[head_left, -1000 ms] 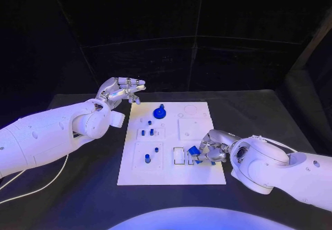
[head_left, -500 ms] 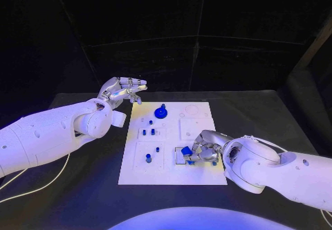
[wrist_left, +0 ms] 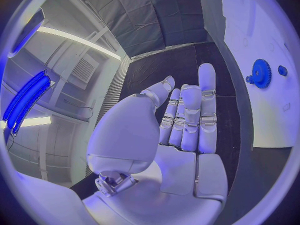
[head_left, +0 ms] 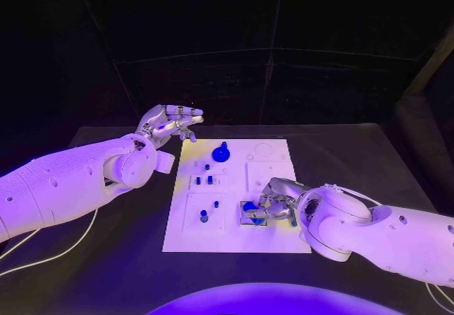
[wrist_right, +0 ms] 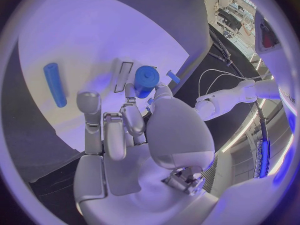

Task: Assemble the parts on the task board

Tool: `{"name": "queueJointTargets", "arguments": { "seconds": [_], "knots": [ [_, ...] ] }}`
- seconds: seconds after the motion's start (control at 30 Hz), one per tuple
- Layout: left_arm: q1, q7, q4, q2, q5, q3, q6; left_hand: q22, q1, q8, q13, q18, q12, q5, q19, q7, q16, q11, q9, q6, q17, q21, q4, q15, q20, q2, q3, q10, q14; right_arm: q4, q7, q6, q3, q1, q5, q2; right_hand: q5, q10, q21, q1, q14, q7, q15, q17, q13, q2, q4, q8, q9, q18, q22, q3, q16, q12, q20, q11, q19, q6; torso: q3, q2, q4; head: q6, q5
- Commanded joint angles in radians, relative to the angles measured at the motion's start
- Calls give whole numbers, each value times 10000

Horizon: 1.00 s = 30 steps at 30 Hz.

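Right hand [head_left: 271, 200] pinched blue cylinder [wrist_right: 145, 80] over task board [head_left: 279, 243] near edge. Left hand [head_left: 168, 122] raised beyond board's far-left corner, fingers loosely curled, empty.

Robotics lab test cell. Black desk [head_left: 113, 262] boxed in by dark curtain panels [head_left: 284, 85], a white task board [head_left: 231, 239] in the middle, loose cable [head_left: 57, 252] across the desk. Left wrist view shows strip lights [wrist_left: 69, 37] and a wall vent [wrist_left: 83, 71] beyond the curtains.
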Motion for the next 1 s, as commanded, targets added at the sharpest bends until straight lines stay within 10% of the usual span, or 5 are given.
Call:
{"name": "queueJointTargets", "arguments": {
  "seconds": [0.03, 0.23, 0.47, 0.63, 1.0],
  "knots": [
    [17, 27, 18, 22, 26, 8, 108, -9, -47, 45, -12, 130, 35, -49, -13, 24, 39, -3, -9, -58, 16, -38, 17, 28, 54, 33, -55, -99, -46, -45, -90, 61, 6, 15, -181, 97, -244, 11, 20, -154, 796, -22, -63, 1362, 14, 25, 6, 90, 30, -172, -13, -118, 50, -66, -73, -67, 27, 87, 5, -4, -6, -2, 2],
    [18, 24, 21, 26, 26, 8, 107, -9, -47, 45, -12, 130, 35, -49, -13, 24, 39, -3, -9, -58, 16, -38, 17, 28, 54, 33, -55, -99, -46, -166, -151, -34, 7, 16, -321, 275, -1376, 5, -30, -484, 790, -29, -70, 1340, 22, -58, 21, 174, 83, -164, -90, -339, 35, -143, -87, -72, -12, 48, -3, -6, -6, 9, -1],
    [19, 22, 23, 21, 26, 8, 105, -9, -47, 45, -12, 130, 35, -49, -13, 24, 39, -3, -9, -58, 16, -38, 17, 28, 54, 33, -55, -99, -46, -242, -215, -78, 7, 17, -478, 371, -3284, -46, -110, -1508, 781, -12, -56, 1314, -14, -898, 63, 286, 155, -148, -199, -145, 12, -302, -78, -56, -56, -71, 0, -1, -11, -4, 15],
    [19, 14, 15, 23, 26, 8, 109, -9, -47, 45, -12, 130, 35, -49, -13, 24, 39, -3, -9, -58, 16, -38, 17, 28, 54, 33, -55, -99, -46, -203, -218, -33, 7, 16, -565, 377, -3482, -34, -129, -2079, 788, -26, -62, 1353, 31, -1290, 77, 359, 195, -146, -212, -113, 26, -311, -80, -63, -57, -66, 6, -8, -21, 0, 21],
    [18, 0, -4, 29, 26, 8, 118, -9, -47, 45, -12, 130, 35, -49, -13, 24, 39, -3, -9, -58, 16, -38, 17, 28, 54, 33, -55, -99, -46, 132, -215, 243, 7, 14, -668, 257, -3477, -2, -115, -2185, 798, -39, -72, 1401, 92, -1219, 70, 402, 218, -154, -167, -24, 46, -277, -89, -75, -33, -56, 16, -4, -24, 1, 24]
  ]
}}
